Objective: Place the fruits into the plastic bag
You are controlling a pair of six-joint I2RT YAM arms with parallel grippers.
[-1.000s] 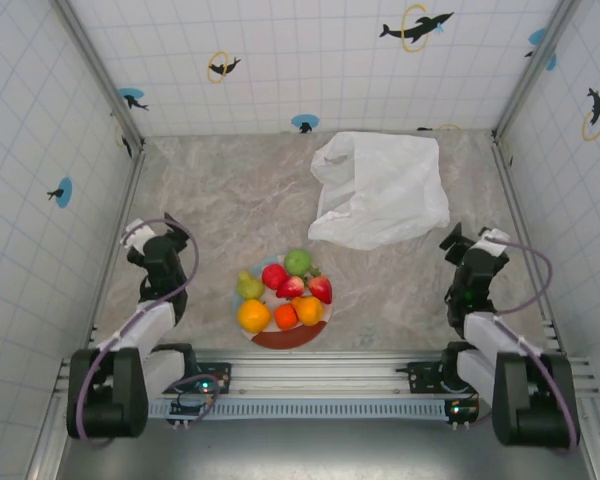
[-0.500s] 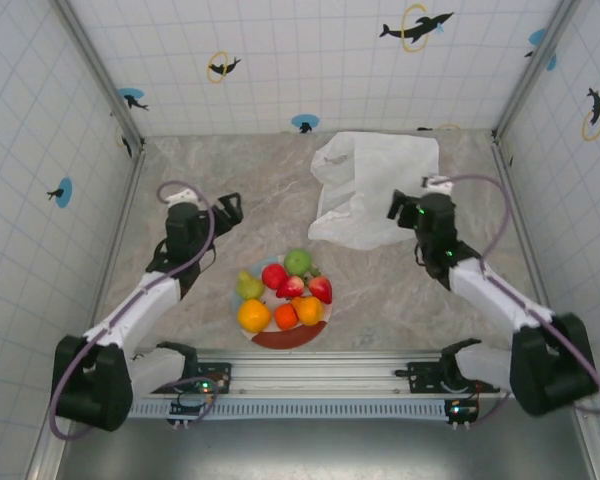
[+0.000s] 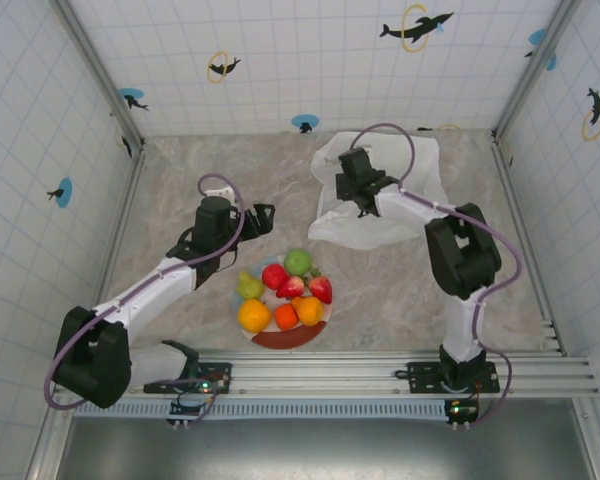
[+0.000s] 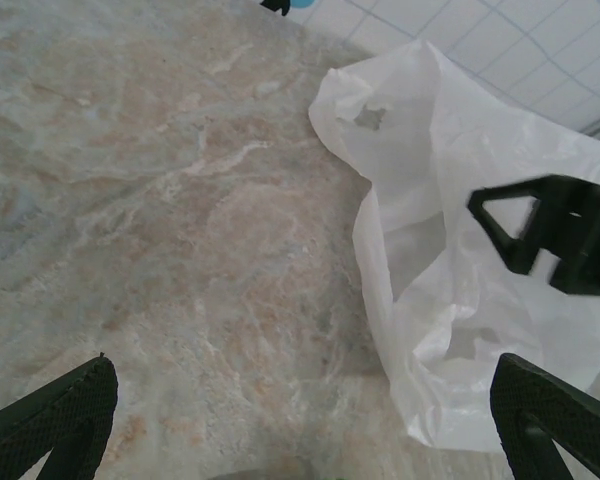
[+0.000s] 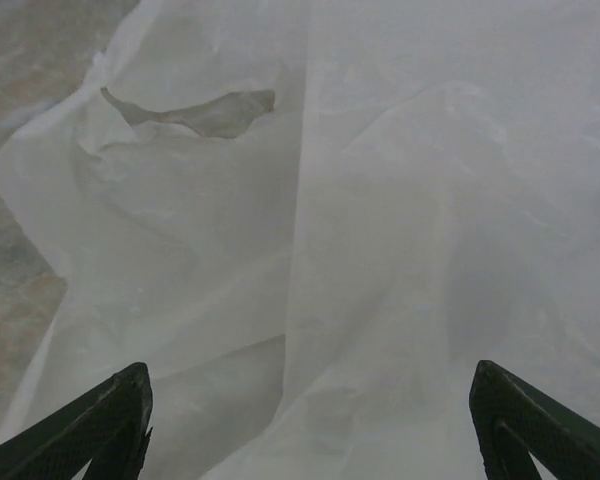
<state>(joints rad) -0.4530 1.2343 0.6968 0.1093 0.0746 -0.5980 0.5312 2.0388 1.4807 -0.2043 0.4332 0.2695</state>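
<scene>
The fruits lie heaped on a round plate (image 3: pixel 278 341) near the front: green apple (image 3: pixel 298 262), pear (image 3: pixel 249 287), red apple (image 3: pixel 274 275), strawberries (image 3: pixel 320 290) and orange balls (image 3: pixel 253 316). The white plastic bag (image 3: pixel 400 195) lies crumpled at the back right. My left gripper (image 3: pixel 263 215) hangs open above bare table, left of the bag (image 4: pixel 450 250) and behind the plate, with nothing between its fingers (image 4: pixel 55 420). My right gripper (image 3: pixel 352 172) is open just over the bag's left part (image 5: pixel 310 250), near a handle hole (image 5: pixel 210 112). Its fingers (image 5: pixel 540 425) are wide apart.
Tiled walls close the marble table (image 3: pixel 210 180) on three sides. A metal rail (image 3: pixel 310 375) runs along the front edge. The right arm's elbow (image 3: pixel 460 255) rises to the right of the plate. In the left wrist view the right gripper (image 4: pixel 555 235) hangs over the bag.
Both arms have left their folded places at the front corners. The left one reached toward the middle; the right one swung back and left over the bag. Fruits and bag have not moved.
</scene>
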